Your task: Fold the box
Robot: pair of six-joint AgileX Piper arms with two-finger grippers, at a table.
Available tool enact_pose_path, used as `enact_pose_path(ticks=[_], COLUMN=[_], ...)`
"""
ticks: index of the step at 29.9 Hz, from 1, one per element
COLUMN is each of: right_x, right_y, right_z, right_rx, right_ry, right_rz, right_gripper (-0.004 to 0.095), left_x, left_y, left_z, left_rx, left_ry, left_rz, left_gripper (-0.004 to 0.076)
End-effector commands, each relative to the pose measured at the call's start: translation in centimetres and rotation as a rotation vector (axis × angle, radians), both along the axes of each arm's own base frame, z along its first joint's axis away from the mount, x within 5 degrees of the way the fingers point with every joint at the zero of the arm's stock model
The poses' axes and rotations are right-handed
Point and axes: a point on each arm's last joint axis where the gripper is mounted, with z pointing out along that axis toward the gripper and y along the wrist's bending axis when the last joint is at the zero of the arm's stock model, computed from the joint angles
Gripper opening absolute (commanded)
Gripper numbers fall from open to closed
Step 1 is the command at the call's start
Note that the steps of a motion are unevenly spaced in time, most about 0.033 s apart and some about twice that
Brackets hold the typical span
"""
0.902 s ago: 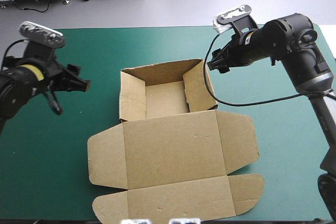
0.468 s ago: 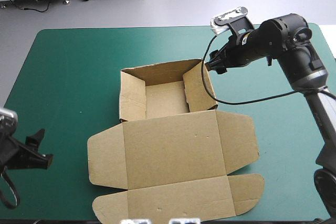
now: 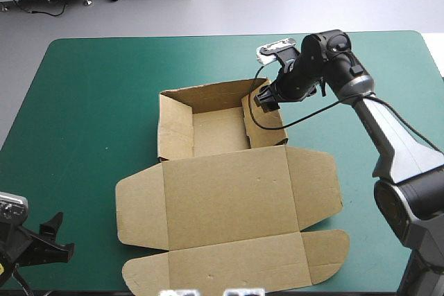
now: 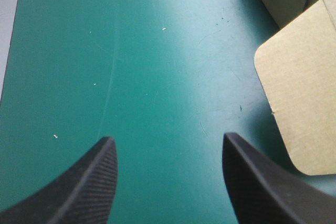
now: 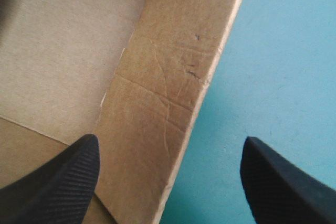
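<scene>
Hanging well above the table's near left corner, the left gripper (image 4: 168, 139) is holding its two black fingers wide apart, with nothing between them. It is looking out over the bare teal-green cover (image 3: 90, 102). The box's rounded left flap (image 4: 299, 103) is lying ahead of it and off to one side, not touching it.

The box (image 3: 229, 192) is lying in the middle of the table, running from the far side to the near side. Its far part is standing up as an open tray (image 3: 218, 133). Its big lid is lying flat on the near side, with flaps spreading out left and right.

The right gripper (image 3: 265, 98) is hanging just over the tray's right wall (image 5: 168, 103). Its fingers are wide apart too, gripping nothing. One finger is hanging over the inside of the tray and the other over the cover outside it. The wall is running between them, with its long edge going from near to far. I cannot tell if a finger is touching it.

The right arm is much nearer the tray than the left arm. I think it is lining up to pinch or push that wall.
</scene>
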Motion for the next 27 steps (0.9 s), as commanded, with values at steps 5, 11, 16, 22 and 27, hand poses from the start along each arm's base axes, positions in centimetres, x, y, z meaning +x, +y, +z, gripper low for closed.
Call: enact_pose_path(ticks=[5, 11, 16, 22, 27], right_x=[1.4, 2.0, 2.5, 2.8, 2.9], right_y=[0.5, 1.0, 1.3, 1.8, 1.9], right_z=[-2.0, -3.5, -4.8, -6.0, -6.2], right_rx=[-0.004, 0.01, 0.013, 0.026, 0.02], right_ry=[0.048, 0.092, 0.13, 0.159, 0.15], right_rz=[-0.003, -0.001, -0.007, 0.022, 0.051], right_gripper=[0.0696, 0.0637, 0.0394, 0.0125, -0.0025], left_x=[-0.1, -0.1, -0.1, -0.1, -0.1], left_y=[0.2, 0.1, 0.1, 0.1, 0.1], left_z=[0.3, 0.3, 0.3, 0.3, 0.3], left_rx=[-0.005, -0.015, -0.015, -0.012, -0.012], left_ry=[0.021, 0.024, 0.024, 0.023, 0.023], left_rz=[0.026, 0.022, 0.022, 0.024, 0.024], left_gripper=[0.0424, 0.0423, 0.0423, 0.0423, 0.0423])
